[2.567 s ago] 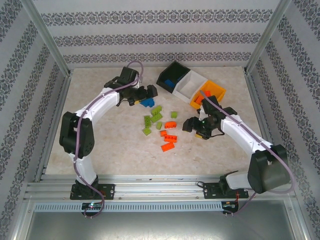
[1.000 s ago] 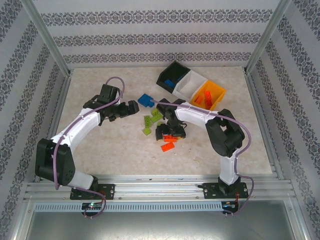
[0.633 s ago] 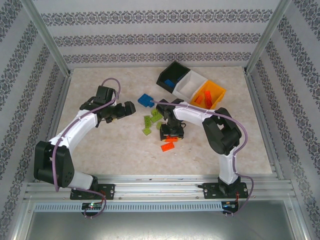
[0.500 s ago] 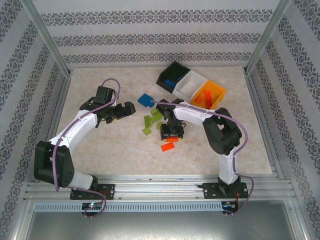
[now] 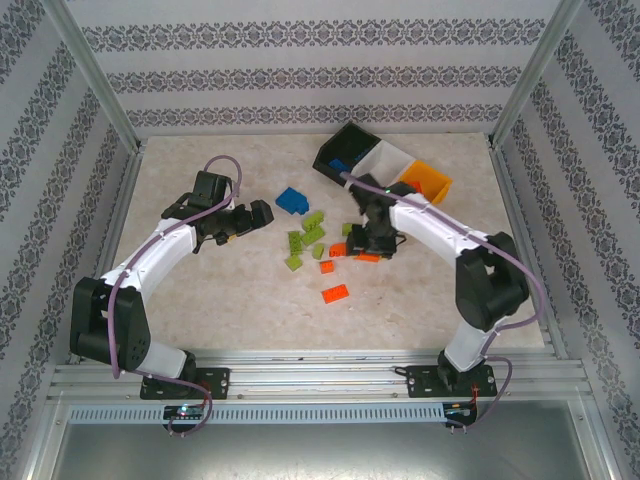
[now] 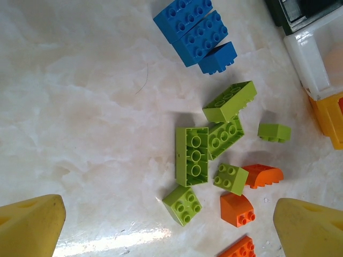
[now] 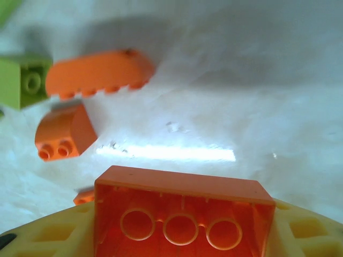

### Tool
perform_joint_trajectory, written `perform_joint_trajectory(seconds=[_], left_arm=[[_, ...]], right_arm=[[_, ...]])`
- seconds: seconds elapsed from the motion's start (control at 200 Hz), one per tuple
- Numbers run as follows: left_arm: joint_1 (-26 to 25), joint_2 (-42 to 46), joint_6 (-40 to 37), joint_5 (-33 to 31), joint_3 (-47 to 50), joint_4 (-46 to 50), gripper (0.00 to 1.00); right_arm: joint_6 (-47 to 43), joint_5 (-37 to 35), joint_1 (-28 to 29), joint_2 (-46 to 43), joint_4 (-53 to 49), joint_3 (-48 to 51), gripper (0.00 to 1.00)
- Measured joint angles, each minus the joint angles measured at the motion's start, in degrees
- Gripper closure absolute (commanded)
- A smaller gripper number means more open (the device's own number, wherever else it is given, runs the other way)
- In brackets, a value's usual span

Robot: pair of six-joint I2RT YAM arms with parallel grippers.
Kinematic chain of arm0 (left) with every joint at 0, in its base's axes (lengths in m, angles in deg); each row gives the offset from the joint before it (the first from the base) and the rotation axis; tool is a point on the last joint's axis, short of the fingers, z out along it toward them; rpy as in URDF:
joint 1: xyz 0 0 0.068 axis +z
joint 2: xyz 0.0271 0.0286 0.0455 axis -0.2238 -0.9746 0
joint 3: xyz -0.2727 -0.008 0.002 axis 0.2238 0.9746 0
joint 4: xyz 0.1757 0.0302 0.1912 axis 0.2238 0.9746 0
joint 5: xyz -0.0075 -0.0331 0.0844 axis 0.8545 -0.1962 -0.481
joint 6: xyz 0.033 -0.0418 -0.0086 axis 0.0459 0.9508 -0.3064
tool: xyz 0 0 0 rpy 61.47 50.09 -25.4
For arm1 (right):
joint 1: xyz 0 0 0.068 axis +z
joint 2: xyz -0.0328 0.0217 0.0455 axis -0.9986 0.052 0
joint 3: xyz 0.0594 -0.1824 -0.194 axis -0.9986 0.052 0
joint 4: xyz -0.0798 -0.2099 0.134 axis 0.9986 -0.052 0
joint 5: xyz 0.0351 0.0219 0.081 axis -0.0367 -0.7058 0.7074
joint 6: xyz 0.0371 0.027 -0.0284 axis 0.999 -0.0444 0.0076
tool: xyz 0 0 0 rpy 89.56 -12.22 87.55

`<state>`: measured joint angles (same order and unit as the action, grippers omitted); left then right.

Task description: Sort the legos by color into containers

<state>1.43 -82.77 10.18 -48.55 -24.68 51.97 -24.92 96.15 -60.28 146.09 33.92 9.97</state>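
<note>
- Orange studded plastic brick (image 5: 336,293) lies loose nearest the desk's front edge, with a smaller orange piece (image 6: 236,209) just beyond it.
- Right hand (image 5: 372,243) pinches an orange hollow-bottomed brick (image 7: 182,214) over mid-desk, short of the bins.
- Left hand (image 6: 169,230) is spread and holds nothing, near the lime green bricks (image 6: 192,156); the blue bricks (image 6: 195,27) lie beyond.
- Joined black bin (image 5: 350,135), white bin (image 5: 385,165) and orange-yellow bin (image 5: 432,182) sit toward the far right corner, with one blue piece (image 5: 340,166) inside the black. By my reckoning, under half done.

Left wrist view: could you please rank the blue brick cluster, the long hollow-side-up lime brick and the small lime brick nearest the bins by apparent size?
Largest: blue brick cluster.
Next: long lime brick.
Smallest: small lime brick.
All lie on the table.
</note>
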Motion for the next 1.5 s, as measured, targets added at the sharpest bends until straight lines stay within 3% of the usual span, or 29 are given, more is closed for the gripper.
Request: perform_joint_trajectory(seconds=[0.275, 0.48, 0.879, 1.154, 1.499], left_arm=[[0.00, 0.02, 1.51, 1.46, 0.79, -0.11, 0.00], [0.00, 0.48, 2.32, 1.49, 1.11, -0.11, 0.00], [0.00, 1.84, 2.73, 1.40, 1.18, 0.37, 0.00], [-0.02, -0.59, 2.71, 1.42, -0.02, 0.31, 0.00], [-0.04, -3.48, 2.67, 0.15, -2.38, 0.22, 0.00]], right_arm=[[-4.85, -0.15, -17.49, 0.57, -0.39, -9.64, 0.48], [-7.85, -0.24, -23.76, 9.81, 0.87, -21.49, 0.48], [-10.29, -1.75, -27.04, 26.38, 0.44, -34.86, 0.42], [-11.47, -2.05, -28.55, 29.16, -1.77, -42.23, 0.24], [-11.52, -2.03, -29.27, 29.16, -3.28, -43.54, 0.17]])
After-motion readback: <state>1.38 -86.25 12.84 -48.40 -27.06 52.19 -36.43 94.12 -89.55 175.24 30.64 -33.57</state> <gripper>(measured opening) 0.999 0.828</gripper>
